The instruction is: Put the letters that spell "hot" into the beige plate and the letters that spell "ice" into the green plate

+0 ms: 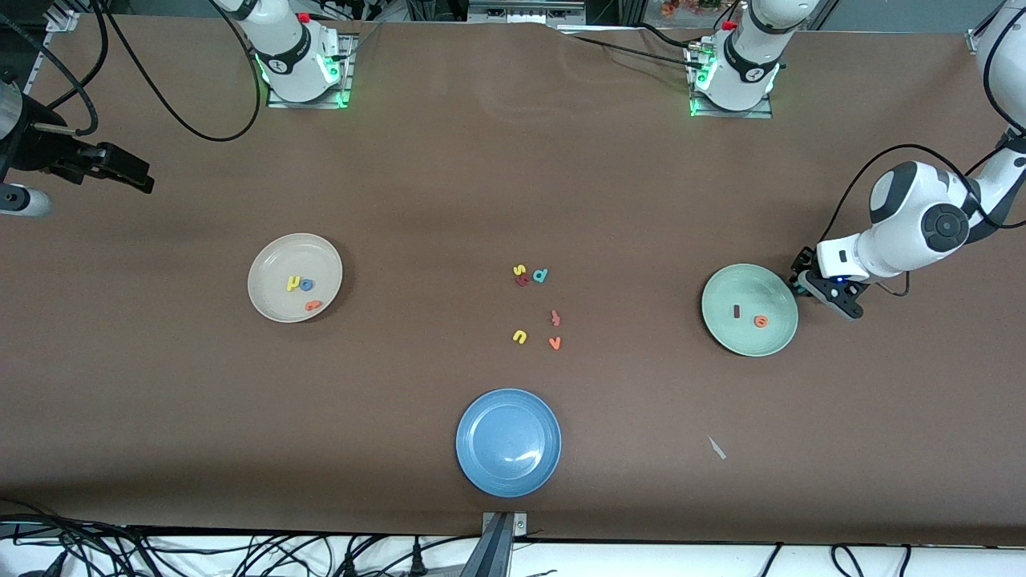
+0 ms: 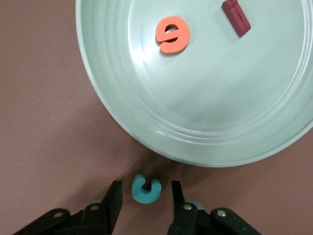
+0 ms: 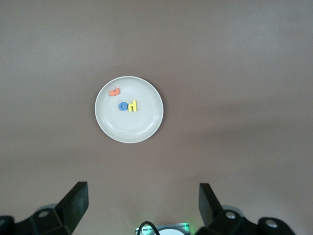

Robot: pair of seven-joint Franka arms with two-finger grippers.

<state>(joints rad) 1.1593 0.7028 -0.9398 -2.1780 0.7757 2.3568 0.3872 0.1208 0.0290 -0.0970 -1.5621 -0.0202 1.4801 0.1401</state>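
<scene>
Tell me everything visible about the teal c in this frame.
The teal c is a tiny, thick letter that looks like foam, lying flat on the brown tabletop with its opening turned toward the green plate. It sits just outside that plate's rim, apart from it, on the left arm's end of the table. It lies between the fingers of the left gripper, with a small gap visible on each side, so no contact shows yet. In the front view the gripper hides most of it.

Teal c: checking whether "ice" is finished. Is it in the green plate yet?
No, the teal c lies on the table just outside the green plate, between the left gripper's fingers.
</scene>
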